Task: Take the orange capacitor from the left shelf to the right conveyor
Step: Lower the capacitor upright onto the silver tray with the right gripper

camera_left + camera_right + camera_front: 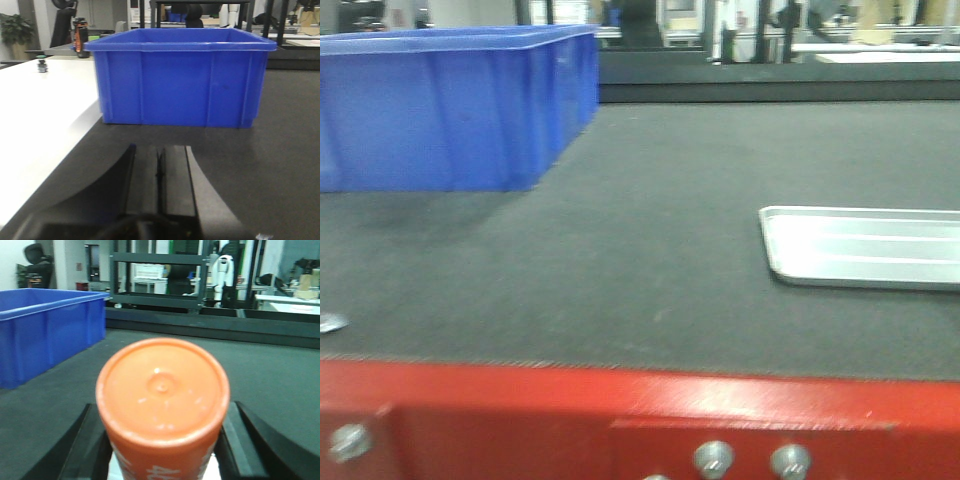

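Observation:
In the right wrist view the orange capacitor (pixel 162 395) fills the space between my right gripper's (pixel 165 410) black fingers (pixel 92 440), flat top towards the camera and white numerals showing low on its side. The fingers press against both its sides, so the gripper is shut on it, above the dark grey conveyor belt (pixel 270 385). My left gripper (pixel 160 152) is shut and empty, low over the same belt (pixel 280 150), pointing at a blue bin (pixel 180 75). In the front view the belt (pixel 650 260) and its red bolted frame (pixel 620 410) show, with no gripper. The left shelf is out of view.
A blue plastic bin (pixel 450 105) stands on the belt at the back left and also shows in the right wrist view (pixel 45 330). A shallow silver tray (pixel 865 245) lies on the belt at the right. A white-topped table (pixel 40 115) borders the belt's left side.

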